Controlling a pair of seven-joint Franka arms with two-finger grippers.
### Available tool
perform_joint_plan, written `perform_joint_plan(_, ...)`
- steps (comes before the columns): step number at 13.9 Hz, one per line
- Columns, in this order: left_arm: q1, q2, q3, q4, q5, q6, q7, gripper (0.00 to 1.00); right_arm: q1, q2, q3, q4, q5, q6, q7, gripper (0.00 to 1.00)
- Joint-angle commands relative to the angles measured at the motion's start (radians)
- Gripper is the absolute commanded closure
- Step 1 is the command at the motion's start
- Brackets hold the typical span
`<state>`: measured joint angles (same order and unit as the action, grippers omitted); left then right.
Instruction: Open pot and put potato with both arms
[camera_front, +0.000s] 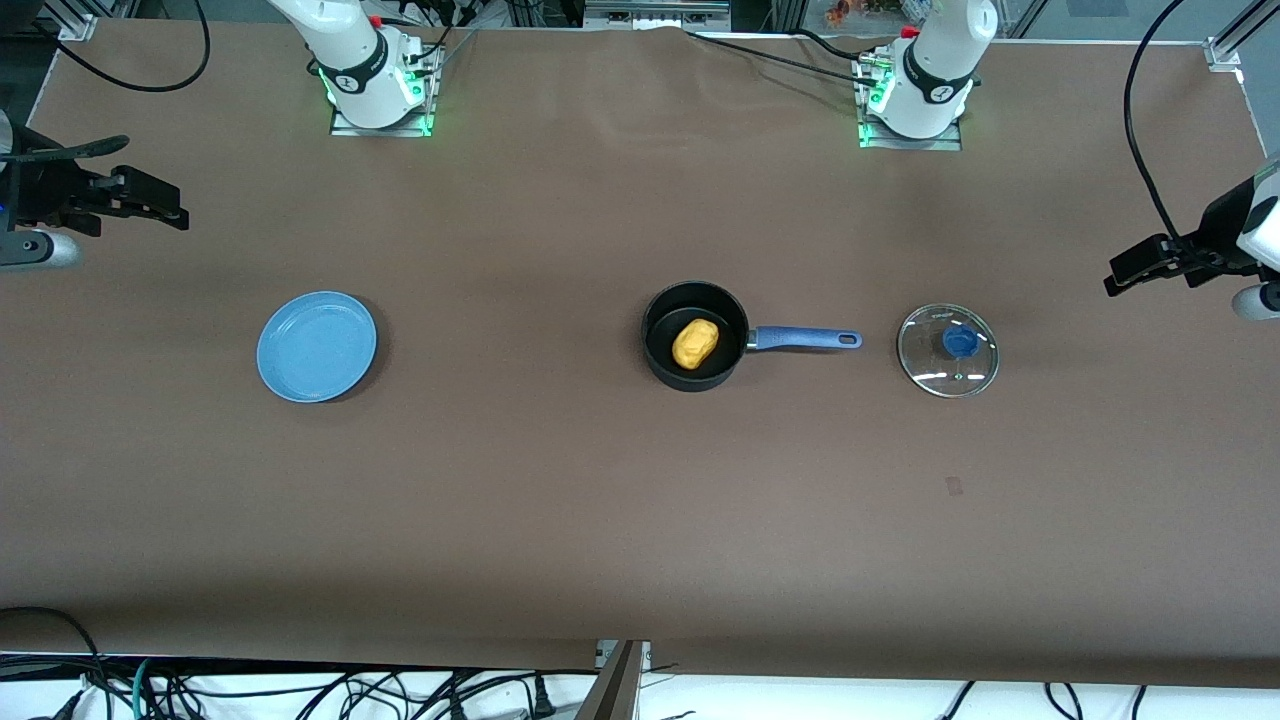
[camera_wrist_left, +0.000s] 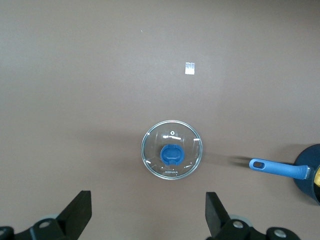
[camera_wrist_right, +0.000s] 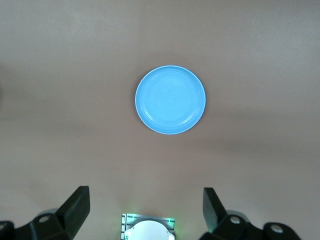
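Observation:
The black pot with its blue handle stands open at mid table. The yellow potato lies inside it. The glass lid with a blue knob lies flat on the table beside the handle's tip, toward the left arm's end. My left gripper is open and empty, high over that end of the table; in its wrist view it looks down on the lid and the handle. My right gripper is open and empty, high over the right arm's end.
A light-blue plate lies empty toward the right arm's end and shows in the right wrist view. A small pale mark is on the brown cloth nearer to the front camera than the lid.

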<state>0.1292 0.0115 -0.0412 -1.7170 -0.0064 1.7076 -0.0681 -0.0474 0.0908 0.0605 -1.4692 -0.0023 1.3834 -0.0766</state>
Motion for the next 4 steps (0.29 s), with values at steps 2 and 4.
perform_joint_plan(2,0.0,-0.012,0.003,0.007,-0.018,0.0,0.005,0.0,0.0,-0.005,-0.004,0.003,0.007,0.0,-0.015,0.0)
perform_joint_plan(4,0.0,-0.012,0.003,0.007,-0.018,0.0,0.004,0.0,0.001,-0.003,-0.004,0.004,0.007,0.003,-0.015,0.0)
